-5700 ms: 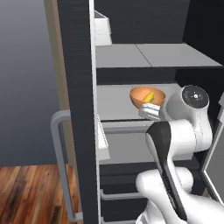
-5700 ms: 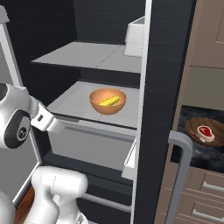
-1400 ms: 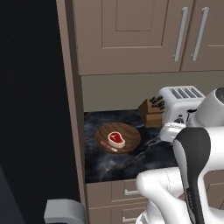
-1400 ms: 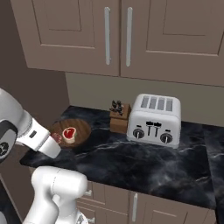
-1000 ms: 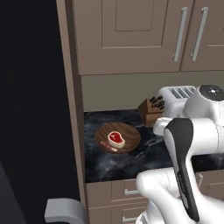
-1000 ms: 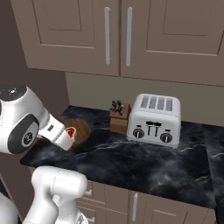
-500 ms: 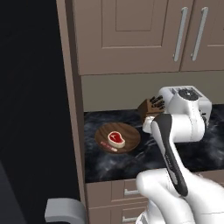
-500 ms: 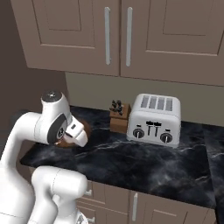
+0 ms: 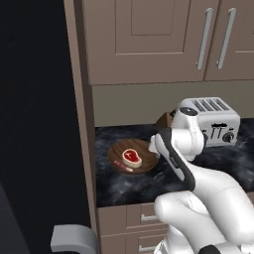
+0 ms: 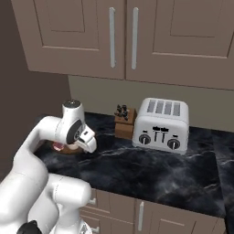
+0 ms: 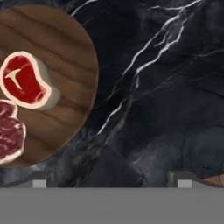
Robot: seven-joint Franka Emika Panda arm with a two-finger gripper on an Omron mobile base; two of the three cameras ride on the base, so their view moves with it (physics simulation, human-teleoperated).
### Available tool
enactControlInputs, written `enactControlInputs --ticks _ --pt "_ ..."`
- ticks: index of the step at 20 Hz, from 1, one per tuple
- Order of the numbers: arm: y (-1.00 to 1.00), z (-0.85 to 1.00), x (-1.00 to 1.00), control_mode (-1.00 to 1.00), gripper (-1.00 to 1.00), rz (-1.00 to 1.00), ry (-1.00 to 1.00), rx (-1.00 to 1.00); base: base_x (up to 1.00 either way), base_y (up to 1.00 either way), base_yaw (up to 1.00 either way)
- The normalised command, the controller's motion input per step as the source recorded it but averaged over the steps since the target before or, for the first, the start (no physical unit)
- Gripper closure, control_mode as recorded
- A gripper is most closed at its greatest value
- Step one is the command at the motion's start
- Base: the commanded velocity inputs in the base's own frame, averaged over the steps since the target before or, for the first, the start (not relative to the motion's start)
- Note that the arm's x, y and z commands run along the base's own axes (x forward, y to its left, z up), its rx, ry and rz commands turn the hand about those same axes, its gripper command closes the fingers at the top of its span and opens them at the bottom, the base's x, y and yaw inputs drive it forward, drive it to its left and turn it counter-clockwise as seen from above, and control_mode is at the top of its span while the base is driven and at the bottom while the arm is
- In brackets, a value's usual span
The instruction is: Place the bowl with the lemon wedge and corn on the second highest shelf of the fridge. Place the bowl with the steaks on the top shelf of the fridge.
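Note:
The bowl with the steaks [image 9: 132,156] is a shallow dark wooden dish on the black marble counter, just right of the fridge [image 9: 34,129]. A red steak [image 11: 25,80] with a white fat rim and a smaller darker strip [image 11: 8,138] lie in the dish [image 11: 61,65]. My gripper [image 11: 111,180] is open and empty. It hangs low over the bare counter just past the dish's right rim, its fingertips [image 11: 40,180] wide apart. My arm covers most of the dish [image 10: 68,149] in the right base view. The bowl with the lemon wedge and corn and the fridge's shelves are out of view.
A silver toaster [image 10: 161,124] stands at the back of the counter [image 10: 151,169], with a small wooden knife block [image 10: 124,121] to its left. Beige-brown cabinets [image 10: 123,36] hang above. The fridge's grey handle [image 9: 73,239] shows low at the left.
The base has driven from the open fridge to the counter. Over the last second my arm swung down and left until the open hand reached the dish's right rim.

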Motion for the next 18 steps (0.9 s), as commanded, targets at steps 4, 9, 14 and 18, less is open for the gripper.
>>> enactControlInputs --ticks 4,9,14,18 --pt "0.01 -0.14 0.23 -1.00 -1.00 0.00 0.07 0.02 0.00 0.00 0.00" --pt "0.00 -0.37 0.58 -1.00 -1.00 0.00 0.11 0.02 0.00 0.00 0.00" --pt "0.04 -0.48 0.35 -1.00 -1.00 0.00 0.13 0.00 0.00 0.00 0.00" --pt "0.08 -0.42 0.32 -1.00 -1.00 0.00 0.06 0.00 0.00 0.00 0.00"
